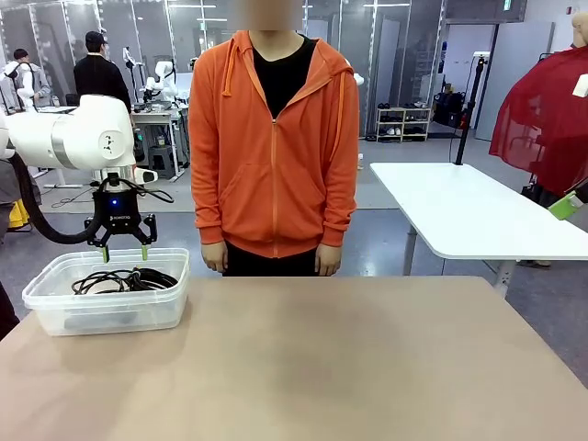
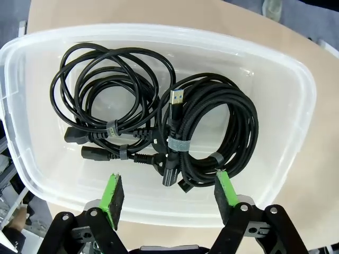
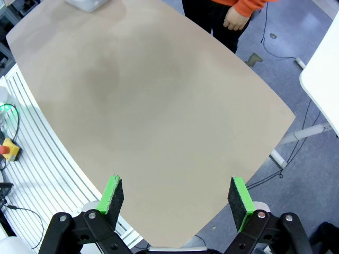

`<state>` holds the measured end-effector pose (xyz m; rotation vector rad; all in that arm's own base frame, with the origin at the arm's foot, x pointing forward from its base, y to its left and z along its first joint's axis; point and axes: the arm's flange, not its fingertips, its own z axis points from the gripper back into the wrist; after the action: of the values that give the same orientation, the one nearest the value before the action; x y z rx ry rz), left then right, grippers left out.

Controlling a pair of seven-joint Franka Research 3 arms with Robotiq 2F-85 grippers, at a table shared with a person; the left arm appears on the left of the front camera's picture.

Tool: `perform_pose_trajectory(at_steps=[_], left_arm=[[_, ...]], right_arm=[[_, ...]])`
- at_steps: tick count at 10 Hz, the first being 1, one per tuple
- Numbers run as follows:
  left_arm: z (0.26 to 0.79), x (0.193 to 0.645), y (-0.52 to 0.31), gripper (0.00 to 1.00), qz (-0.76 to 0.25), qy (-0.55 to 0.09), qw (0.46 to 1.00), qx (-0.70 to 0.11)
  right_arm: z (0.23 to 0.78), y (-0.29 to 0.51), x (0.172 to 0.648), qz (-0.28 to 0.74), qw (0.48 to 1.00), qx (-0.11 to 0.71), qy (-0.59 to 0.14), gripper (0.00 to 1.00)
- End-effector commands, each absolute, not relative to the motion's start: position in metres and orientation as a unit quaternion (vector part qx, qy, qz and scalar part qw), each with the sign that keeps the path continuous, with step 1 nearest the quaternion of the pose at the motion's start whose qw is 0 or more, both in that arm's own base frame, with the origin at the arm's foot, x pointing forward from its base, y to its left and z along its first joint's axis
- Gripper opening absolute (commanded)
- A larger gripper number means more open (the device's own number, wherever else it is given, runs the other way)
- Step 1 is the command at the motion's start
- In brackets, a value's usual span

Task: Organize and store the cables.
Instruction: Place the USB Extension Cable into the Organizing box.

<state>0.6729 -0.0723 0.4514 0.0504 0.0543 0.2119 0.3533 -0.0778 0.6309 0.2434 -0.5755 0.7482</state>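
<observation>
Left gripper (image 1: 123, 253) hangs just above the bin (image 1: 55, 308), jaws spread, empty — cables (image 2: 159, 127) lie coiled inside. Best lift straight up, keeping the pads (image 2: 113, 193) clear of the cords. Right gripper (image 3: 176, 202) spread wide, empty, over bare table (image 3: 159, 116). Person's hand (image 3: 235, 18) at far edge — nothing blocks.

left gripper (image 1: 123, 252): spread above bin (image 1: 55, 308) | cables (image 1: 124, 279): coiled in bin

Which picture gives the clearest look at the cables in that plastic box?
The left wrist view: it looks straight down on the coiled cables. The front view shows them sideways through the box wall.
</observation>
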Motion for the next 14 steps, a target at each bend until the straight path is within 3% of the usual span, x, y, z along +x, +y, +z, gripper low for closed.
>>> perform_pose_trajectory(at_steps=[1, 14], left_arm=[[0.4504, 0.6735, -0.0723, 0.86, 0.108, 0.027, 0.993, 0.025], [0.4504, 0.6735, -0.0723, 0.86, 0.108, 0.027, 0.993, 0.025]], right_arm=[[0.6313, -0.0777, 0.3515, 0.362, 0.884, 0.115, -0.273, 1.00], [0.6313, -0.0777, 0.3515, 0.362, 0.884, 0.115, -0.273, 1.00]])
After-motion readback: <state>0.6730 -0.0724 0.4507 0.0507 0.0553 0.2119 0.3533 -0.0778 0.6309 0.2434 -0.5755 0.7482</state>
